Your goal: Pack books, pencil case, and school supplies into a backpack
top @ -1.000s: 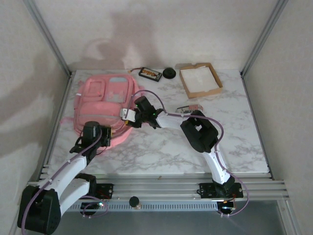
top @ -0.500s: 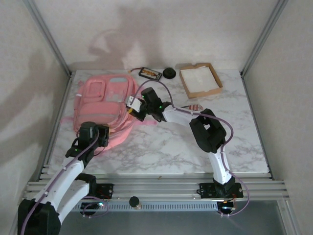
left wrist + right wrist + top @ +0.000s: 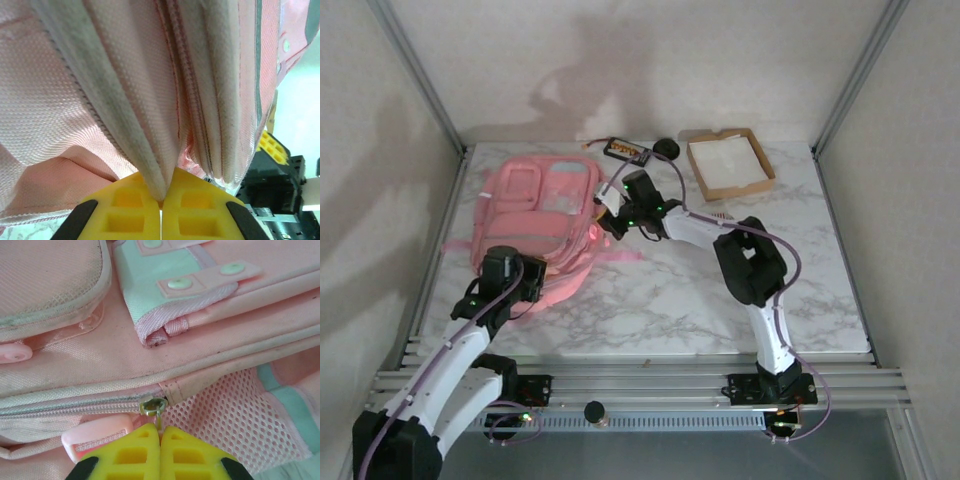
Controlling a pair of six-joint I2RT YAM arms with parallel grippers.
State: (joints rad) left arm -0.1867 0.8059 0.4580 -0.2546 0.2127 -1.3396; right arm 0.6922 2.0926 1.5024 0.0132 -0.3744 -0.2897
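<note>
The pink backpack lies flat on the left of the marble table, zipper side toward the right arm. My right gripper is shut on the metal zipper pull, just below the slider at the zipper's end by the mesh pocket; from above it sits at the backpack's right edge. At the backpack's near edge, my left gripper is shut on a fold of its fabric, and shows from above. A dark battery pack with gold print lies at the back. I cannot pick out the pencil case.
A shallow cardboard tray with white lining sits at the back right. A black round thing lies beside the dark battery pack. A small red-striped thing peeks out behind the right forearm. Bare marble spreads across the middle and front.
My right gripper has closed on the zipper pull and travelled toward the back right along the backpack's edge. The backpack's near corner has shifted a little with the left gripper.
</note>
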